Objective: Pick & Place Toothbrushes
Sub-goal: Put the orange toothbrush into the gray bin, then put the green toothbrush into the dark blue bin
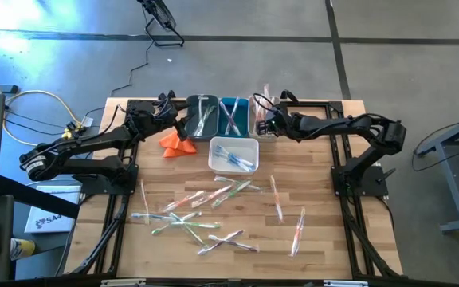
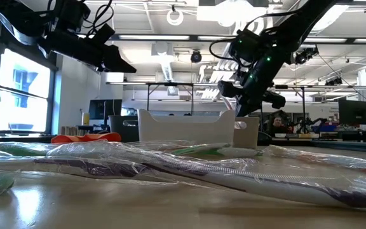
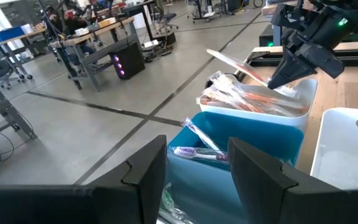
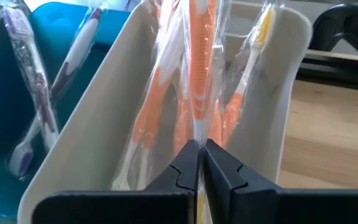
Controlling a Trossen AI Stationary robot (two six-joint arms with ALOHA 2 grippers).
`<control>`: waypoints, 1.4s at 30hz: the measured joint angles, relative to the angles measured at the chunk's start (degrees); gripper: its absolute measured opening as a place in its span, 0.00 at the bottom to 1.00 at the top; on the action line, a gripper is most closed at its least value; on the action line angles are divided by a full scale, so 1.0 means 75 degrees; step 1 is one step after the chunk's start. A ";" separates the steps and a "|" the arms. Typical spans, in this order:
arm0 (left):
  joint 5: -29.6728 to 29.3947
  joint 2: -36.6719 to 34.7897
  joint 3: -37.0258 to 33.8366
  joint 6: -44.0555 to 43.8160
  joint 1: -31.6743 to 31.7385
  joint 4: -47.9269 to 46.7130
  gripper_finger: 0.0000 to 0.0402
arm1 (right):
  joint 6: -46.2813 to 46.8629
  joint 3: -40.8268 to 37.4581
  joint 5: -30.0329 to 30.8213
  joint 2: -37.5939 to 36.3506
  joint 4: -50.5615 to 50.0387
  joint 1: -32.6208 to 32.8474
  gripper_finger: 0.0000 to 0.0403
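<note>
Right gripper: my fingers are pressed together on the wrapper of an orange toothbrush, over the whitish bin at upper centre-right of the high view. The brush lies at a shallow slant, its lower end held above the orange ones already inside. I judge this a drop-off not yet released.

Left gripper: fingers spread, holding nothing, hovering over the bins at the table's far edge; in its own view the blue bin lies just beyond the fingertips.

Sorted so far: four bins hold wrapped brushes. In the high view the grey bin carries greenish ones, the blue bin purple and whitish ones, the whitish bin orange ones, and the white bin just below them, centre frame, bluish ones.

Still loose: toothbrushes lie scattered over the lower half of the table in the high view. A tangled cluster sits centre-left, a few singles to the right, one orange near lower right. The exact count cannot be told.

Other: an orange cloth lies left of the white bin, untouched.

Progress: my reading is roughly midway; a good many brushes remain on the wood.

Next: open over the whitish bin, then return for the loose pile.
</note>
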 joint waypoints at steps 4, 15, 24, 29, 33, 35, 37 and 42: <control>0.0000 0.0000 0.0000 0.0000 -0.0001 -0.0001 0.42 | 0.0002 0.0000 -0.0017 0.0000 -0.0008 0.0026 0.02; 0.0000 0.0000 0.0000 0.0000 -0.0001 -0.0001 0.42 | 0.0003 0.0000 -0.0018 0.0000 -0.0091 0.0026 0.02; 0.0000 0.0000 0.0000 0.0000 -0.0001 -0.0001 0.42 | 0.0003 0.0000 0.0019 -0.0003 -0.0382 0.0108 0.13; 0.0000 0.0000 0.0000 0.0000 0.0000 0.0001 0.42 | 0.0006 0.0000 0.0027 -0.0003 -0.0647 0.0245 0.23; 0.0000 0.0000 0.0000 0.0000 -0.0001 -0.0001 0.42 | 0.0004 0.0000 0.0049 -0.0009 -0.0630 0.0315 0.30; 0.0000 0.0000 0.0000 0.0000 0.0001 -0.0006 0.42 | 0.0032 0.0000 -0.0015 -0.0009 -0.0625 0.0314 0.32; -0.0001 0.0000 0.0000 0.0000 0.0001 -0.0053 0.42 | 0.0080 0.0000 -0.0394 -0.0039 -0.0604 0.0310 0.33; 0.0000 0.0000 0.0000 0.0000 0.0002 -0.0079 0.42 | 0.0006 -0.0003 -0.1669 -0.0601 -0.0615 0.0311 0.29</control>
